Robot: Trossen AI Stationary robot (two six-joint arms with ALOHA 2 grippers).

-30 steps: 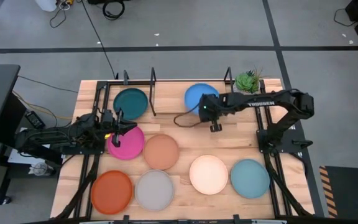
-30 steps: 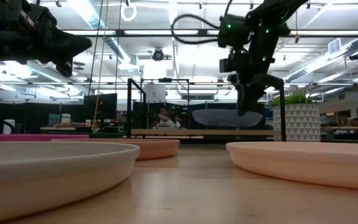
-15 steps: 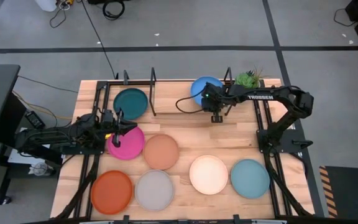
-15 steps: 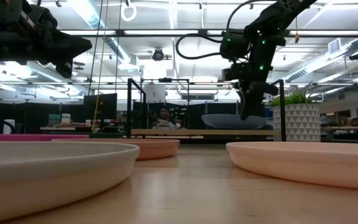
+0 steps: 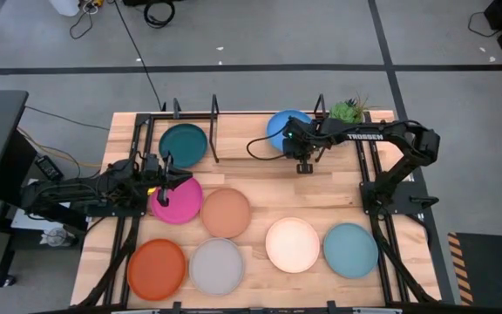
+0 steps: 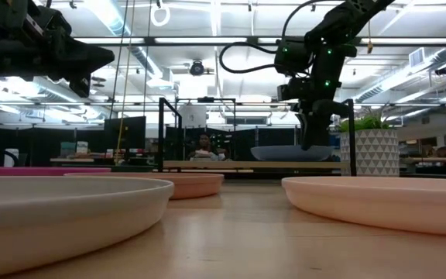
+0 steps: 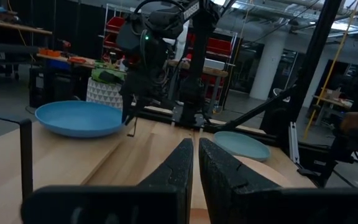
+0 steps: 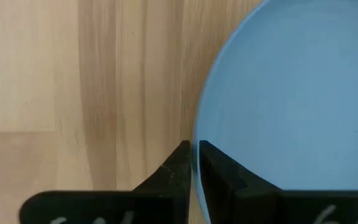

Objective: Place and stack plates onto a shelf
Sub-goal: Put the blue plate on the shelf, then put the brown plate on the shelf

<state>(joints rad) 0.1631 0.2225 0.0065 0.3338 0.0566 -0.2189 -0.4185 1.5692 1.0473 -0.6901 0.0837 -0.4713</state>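
My right gripper (image 5: 300,155) is starting to open on the bright blue plate (image 5: 283,125), which sits level at the right end of the black-rod shelf (image 5: 214,131), beside the post (image 5: 321,109). In the low view the blue plate (image 6: 293,153) is down at the shelf's pale base (image 6: 207,164). The dark teal plate (image 5: 183,144) lies to the left of the shelf. My left gripper (image 5: 168,174) is shut and holds nothing, hovering over the magenta plate (image 5: 177,201). My right gripper straddles the blue plate's rim (image 8: 196,140) on its near side, one finger (image 8: 178,167) outside the plate and the other (image 8: 216,168) over its inside. The fingers come from above, pointing down. The plate sits level, low on the shelf base.
Several plates lie on the near half of the table: peach-tan (image 5: 226,212), orange (image 5: 156,268), grey (image 5: 217,266), cream (image 5: 292,244) and light teal (image 5: 350,249). A potted plant (image 5: 348,112) stands at the far right, close to the blue plate. Bare wood lies between the shelf's posts.
My right gripper has carried the blue plate toward the table's far edge and lowered it, from hanging above the shelf base down to it, beside the right post. It has begun to open on the rim.
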